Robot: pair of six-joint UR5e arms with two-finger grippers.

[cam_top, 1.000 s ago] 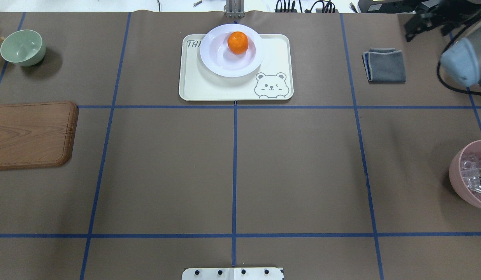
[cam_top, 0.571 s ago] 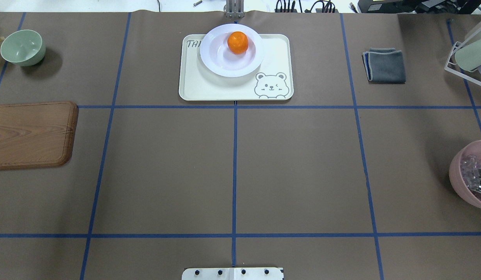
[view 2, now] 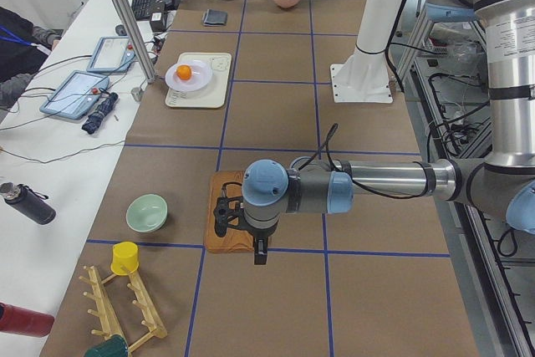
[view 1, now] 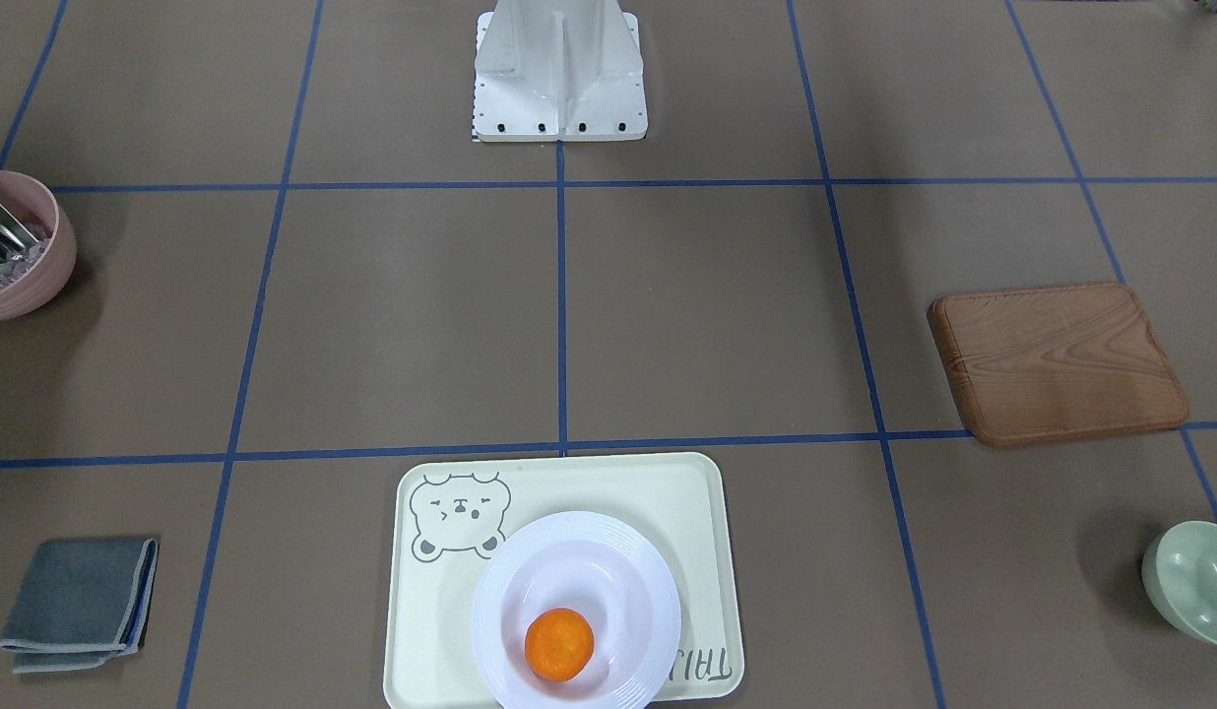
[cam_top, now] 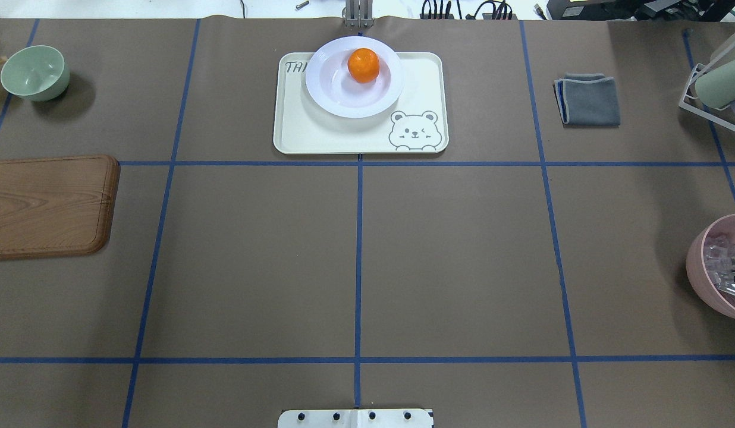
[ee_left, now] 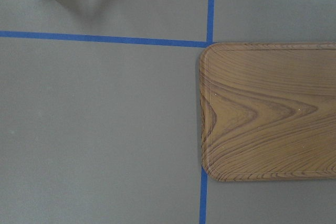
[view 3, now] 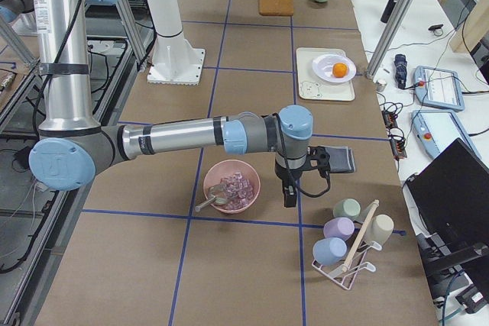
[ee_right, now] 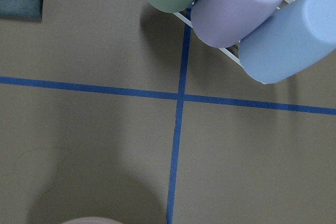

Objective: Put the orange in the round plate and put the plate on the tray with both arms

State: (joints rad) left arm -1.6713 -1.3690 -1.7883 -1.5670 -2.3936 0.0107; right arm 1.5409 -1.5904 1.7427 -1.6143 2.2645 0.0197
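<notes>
The orange lies in the sunken centre of the white round plate. The plate rests on the far part of the cream tray, its rim overhanging the tray's far edge. The front-facing view shows the same: orange, plate, tray. Neither gripper is near them. My left gripper hangs over the wooden board at the table's left end. My right gripper hangs between the pink bowl and the grey cloth. I cannot tell whether either is open or shut.
A wooden board and a pale green bowl sit on the left. On the right are a folded grey cloth, a pink bowl with clear pieces, and a cup rack. The robot base stands at the middle of the near edge.
The right arm has pulled out of the overhead view at the upper right, uncovering the cup rack. The orange, plate and tray have not moved.
</notes>
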